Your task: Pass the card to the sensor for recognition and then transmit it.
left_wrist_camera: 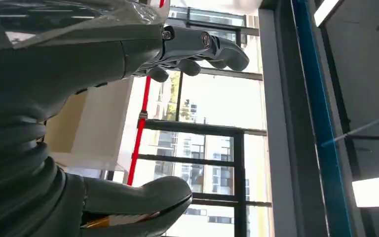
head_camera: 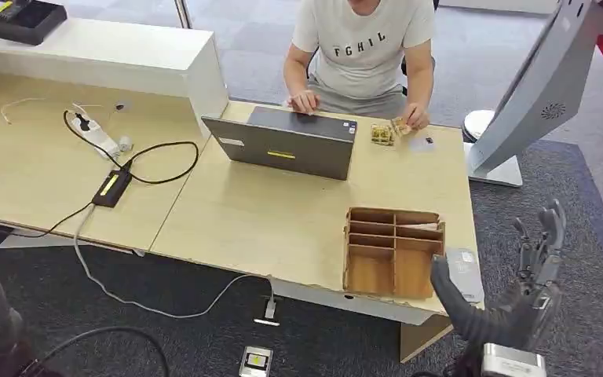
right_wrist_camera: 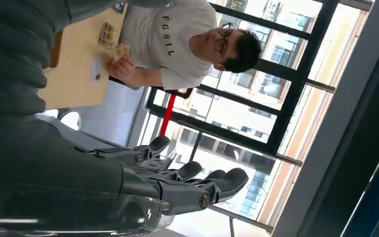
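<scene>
Right hand (head_camera: 530, 267) raised beside bench (head_camera: 283, 220), fingers spread, holding nothing; card (head_camera: 465, 271) lies by wooden organizer (head_camera: 392, 251). Left hand (left_wrist_camera: 197, 49) empty, fingers apart.

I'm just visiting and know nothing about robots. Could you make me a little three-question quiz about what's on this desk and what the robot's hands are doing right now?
1. True or false: the robot's right hand is holding a card.
2. What stands nearest the right hand: A) the laptop, B) the wooden organizer, C) the power strip?
3. Fill in: the person sits behind the ____.

Key: 1 false, the fingers are spread and hold nothing. 2 B. 3 laptop.
</scene>
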You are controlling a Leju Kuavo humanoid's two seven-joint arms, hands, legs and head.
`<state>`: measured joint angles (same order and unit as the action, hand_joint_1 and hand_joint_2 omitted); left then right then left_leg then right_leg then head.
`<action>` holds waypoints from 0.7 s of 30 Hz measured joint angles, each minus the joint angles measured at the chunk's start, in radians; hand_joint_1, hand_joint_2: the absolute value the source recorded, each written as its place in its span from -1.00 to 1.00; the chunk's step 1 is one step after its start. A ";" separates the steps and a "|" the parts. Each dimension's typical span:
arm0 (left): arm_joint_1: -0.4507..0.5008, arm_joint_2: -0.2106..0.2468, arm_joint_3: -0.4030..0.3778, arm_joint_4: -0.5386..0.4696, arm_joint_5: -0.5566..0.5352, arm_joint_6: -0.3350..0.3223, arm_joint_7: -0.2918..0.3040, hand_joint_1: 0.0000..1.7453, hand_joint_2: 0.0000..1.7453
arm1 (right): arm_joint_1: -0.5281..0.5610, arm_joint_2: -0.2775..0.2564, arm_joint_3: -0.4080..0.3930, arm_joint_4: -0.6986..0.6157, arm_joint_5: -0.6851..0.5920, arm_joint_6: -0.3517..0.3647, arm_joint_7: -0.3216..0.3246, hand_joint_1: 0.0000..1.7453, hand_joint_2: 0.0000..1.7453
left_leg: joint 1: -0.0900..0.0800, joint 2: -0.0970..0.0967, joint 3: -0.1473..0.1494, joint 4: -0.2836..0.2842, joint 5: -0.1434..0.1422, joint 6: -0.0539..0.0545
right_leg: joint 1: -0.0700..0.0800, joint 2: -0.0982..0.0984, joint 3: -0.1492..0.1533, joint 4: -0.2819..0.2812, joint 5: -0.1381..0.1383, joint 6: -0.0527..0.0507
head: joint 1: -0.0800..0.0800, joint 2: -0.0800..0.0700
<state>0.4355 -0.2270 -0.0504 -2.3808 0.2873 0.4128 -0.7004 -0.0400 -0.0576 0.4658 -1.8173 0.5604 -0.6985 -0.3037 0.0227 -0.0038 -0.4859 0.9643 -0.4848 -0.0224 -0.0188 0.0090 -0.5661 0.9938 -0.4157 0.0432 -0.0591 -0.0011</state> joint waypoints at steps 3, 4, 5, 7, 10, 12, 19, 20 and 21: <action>0.000 0.000 0.000 0.000 0.000 0.019 0.000 -1.00 1.00 | 0.000 0.000 0.000 0.000 -0.006 0.000 -0.001 -1.00 1.00 | 0.000 0.000 0.000 0.000 0.000 0.000 | 0.000 0.000 0.000 0.000 0.000 0.000 | 0.000 0.000; 0.000 0.000 -0.001 0.000 0.000 0.026 0.000 -1.00 1.00 | 0.000 -0.001 0.000 0.000 -0.011 0.000 0.000 -1.00 1.00 | 0.000 0.000 0.000 0.000 0.000 0.000 | 0.000 0.000 0.000 0.000 0.000 0.000 | 0.000 0.000; 0.000 0.000 -0.001 0.000 0.000 0.029 0.000 -1.00 1.00 | 0.000 -0.002 0.000 0.000 -0.013 0.000 0.000 -1.00 1.00 | 0.000 0.000 0.000 0.000 0.000 0.000 | 0.000 0.000 0.000 0.000 0.000 0.000 | 0.000 0.000; 0.000 0.000 -0.003 0.000 -0.003 0.039 0.000 -1.00 1.00 | -0.001 -0.003 0.000 0.000 -0.014 0.000 0.005 -1.00 1.00 | 0.000 0.000 0.000 0.000 0.000 0.000 | 0.000 0.000 0.000 0.000 0.000 0.000 | 0.000 0.000; 0.000 0.001 -0.007 0.000 -0.009 0.055 0.000 -1.00 1.00 | -0.001 -0.005 0.000 0.000 -0.017 0.000 0.010 -1.00 1.00 | 0.000 0.000 0.000 0.000 0.000 0.000 | 0.000 0.000 0.000 0.000 0.000 0.000 | 0.000 0.000; 0.000 0.002 -0.008 -0.001 -0.012 0.061 0.000 -1.00 1.00 | -0.001 -0.006 0.000 0.000 -0.021 0.000 0.010 -1.00 1.00 | 0.000 0.000 0.000 0.000 0.000 0.000 | 0.000 0.000 0.000 0.000 0.000 0.000 | 0.000 0.000; 0.000 0.005 -0.010 -0.001 -0.013 0.066 0.000 -1.00 1.00 | -0.001 -0.006 0.000 0.000 -0.022 0.000 0.010 -1.00 1.00 | 0.000 0.000 0.000 0.000 0.000 0.000 | 0.000 0.000 0.000 0.000 0.000 0.000 | 0.000 0.000; 0.000 0.006 -0.010 -0.001 -0.011 0.066 0.000 -1.00 1.00 | -0.001 -0.006 0.000 0.000 -0.022 0.000 0.010 -1.00 1.00 | 0.000 0.000 0.000 0.000 0.000 0.000 | 0.000 0.000 0.000 0.000 0.000 0.000 | 0.000 0.000; 0.000 0.007 -0.011 -0.001 -0.010 0.066 0.000 -0.98 1.00 | -0.001 -0.006 0.000 0.000 -0.022 0.000 0.008 -1.00 1.00 | 0.000 0.000 0.000 0.000 0.000 0.000 | 0.000 0.000 0.000 0.000 0.000 0.000 | 0.000 0.000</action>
<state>0.4355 -0.2197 -0.0614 -2.3815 0.2773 0.4788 -0.7004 -0.0411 -0.0637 0.4662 -1.8173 0.5386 -0.6985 -0.2952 0.0228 -0.0038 -0.4858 0.9643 -0.4847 -0.0224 -0.0188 0.0090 -0.5660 0.9938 -0.4157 0.0432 -0.0591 -0.0011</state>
